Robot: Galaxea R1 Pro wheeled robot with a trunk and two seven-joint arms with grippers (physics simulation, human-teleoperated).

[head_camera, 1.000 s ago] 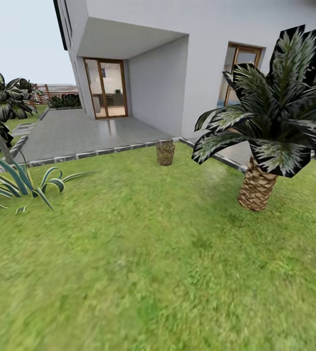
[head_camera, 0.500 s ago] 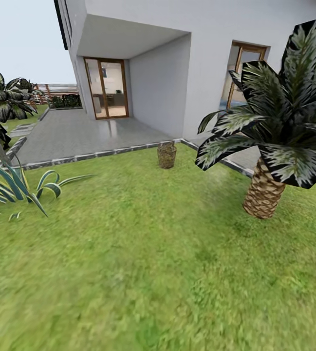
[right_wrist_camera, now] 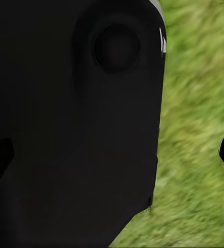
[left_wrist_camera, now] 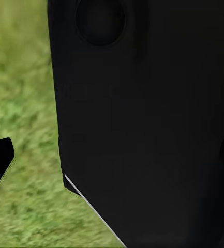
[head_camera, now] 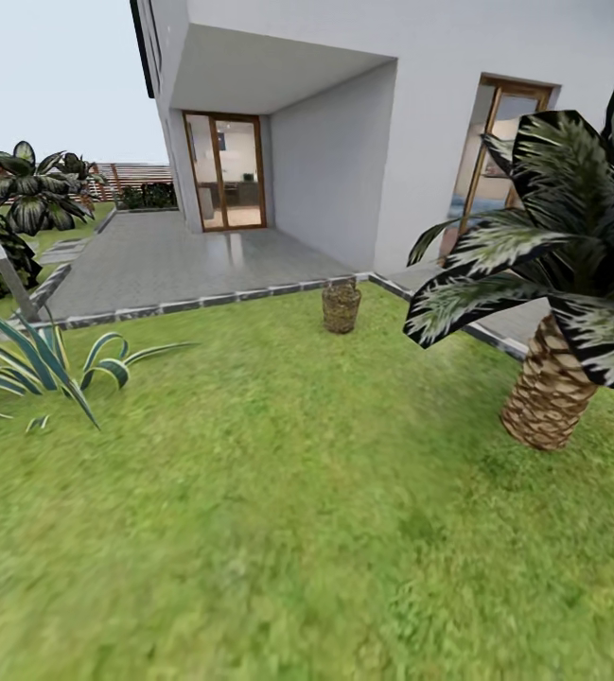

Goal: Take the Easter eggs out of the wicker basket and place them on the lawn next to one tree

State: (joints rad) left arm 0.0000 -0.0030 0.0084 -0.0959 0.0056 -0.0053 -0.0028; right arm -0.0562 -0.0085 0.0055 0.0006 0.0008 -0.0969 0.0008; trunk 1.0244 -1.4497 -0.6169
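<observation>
wicker basket (head_camera: 342, 307) upright on the lawn (head_camera: 278, 492) just before the paved terrace (head_camera: 174, 265) edge, palm (head_camera: 552, 378) to its right and nearer, striped plant (head_camera: 32, 364) far left, house (head_camera: 392, 113) behind terrace, leafy bushes (head_camera: 23, 189) beyond at left

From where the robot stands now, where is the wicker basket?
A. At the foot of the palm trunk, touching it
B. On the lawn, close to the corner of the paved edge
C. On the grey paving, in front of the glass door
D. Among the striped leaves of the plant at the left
B: the wicker basket stands on the lawn, just before the paving's corner and well apart from the palm trunk.
</observation>
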